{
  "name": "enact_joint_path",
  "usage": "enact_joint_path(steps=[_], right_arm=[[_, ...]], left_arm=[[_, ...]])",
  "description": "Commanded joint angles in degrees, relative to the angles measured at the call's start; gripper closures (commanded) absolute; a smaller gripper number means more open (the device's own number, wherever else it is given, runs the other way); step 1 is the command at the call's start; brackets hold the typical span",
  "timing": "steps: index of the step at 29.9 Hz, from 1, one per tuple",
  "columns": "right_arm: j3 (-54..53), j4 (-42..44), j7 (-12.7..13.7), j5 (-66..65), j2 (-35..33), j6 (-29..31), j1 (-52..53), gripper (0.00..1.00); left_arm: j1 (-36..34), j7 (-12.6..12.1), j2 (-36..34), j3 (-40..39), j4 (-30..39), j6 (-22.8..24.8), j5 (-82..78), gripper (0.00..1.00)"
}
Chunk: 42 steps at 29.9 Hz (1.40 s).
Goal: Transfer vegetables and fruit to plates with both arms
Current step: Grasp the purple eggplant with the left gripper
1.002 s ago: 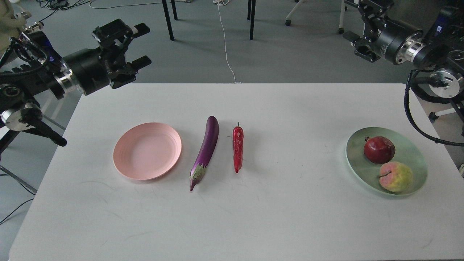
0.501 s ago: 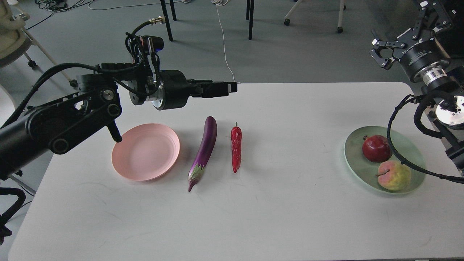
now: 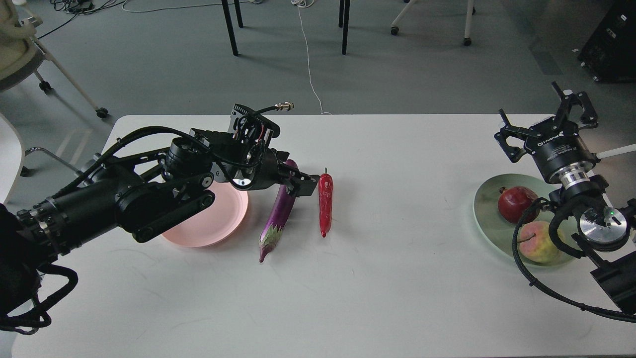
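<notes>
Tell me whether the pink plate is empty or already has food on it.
Empty, as far as it shows: the visible part of the pink plate is bare, though the left arm hides much of it. The eggplant and chili pepper lie on the table beside it.

White lettering runs across the black body of the right gripper, and its largest word reads Robotiq.

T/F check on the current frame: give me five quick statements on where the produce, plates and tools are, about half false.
1. The pomegranate lies on the green plate. True.
2. The eggplant lies on the pink plate. False: it lies on the table.
3. The left tool is at the eggplant's far end. True.
4. The right tool holds the apple-like fruit. False: that fruit lies on the green plate.
5. The chili pepper lies left of the eggplant. False: right.
</notes>
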<state>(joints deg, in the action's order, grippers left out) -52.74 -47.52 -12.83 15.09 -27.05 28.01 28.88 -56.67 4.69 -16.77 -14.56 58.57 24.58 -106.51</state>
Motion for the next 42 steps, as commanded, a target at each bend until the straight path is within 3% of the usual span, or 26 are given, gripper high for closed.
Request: enact_joint_path(steps=[1,12,14,16,23,37,42], right_arm=[[-0.52,-0.64,0.00,-0.06,-0.45,-0.01,-0.67,0.01],[-1.66,-0.64,0.35,-0.06,-0.63,-0.01,-0.67,0.01],[-1.66,-0.91,0.62,-0.06,-0.63,-0.01,-0.67,0.01],[-1.75,-1.35,0.70,-0.06,-0.63,-0.01,-0.67,0.01],[-1.66,-1.44,0.70,-0.06,-0.63,-0.01,-0.67,0.01],[-1.58,-1.17,0.70,-0.24,-0.72,-0.01,-0.67,0.01],[-1.49,-1.00,0.70,-0.33,-0.72,-0.01,-0.67,0.01]], left_arm=[[0.33,0.05,0.95,0.85,-3.45,-1.11,-0.02,0.07],[0.60,0.23,2.09,6.29,-8.21,-2.96,0.07,0.14],[0.60,0.23,2.18,7.53,-8.21,-3.58,-0.02,0.19],[0.60,0.14,2.18,8.41,-8.38,-3.58,-0.02,0.32],[0.60,0.31,2.18,8.68,-9.00,-3.58,0.33,0.49],[-0.19,0.05,5.86,8.50,-8.47,-1.29,0.77,0.77],[-1.77,-0.04,5.96,7.71,-6.90,0.20,1.73,0.80]])
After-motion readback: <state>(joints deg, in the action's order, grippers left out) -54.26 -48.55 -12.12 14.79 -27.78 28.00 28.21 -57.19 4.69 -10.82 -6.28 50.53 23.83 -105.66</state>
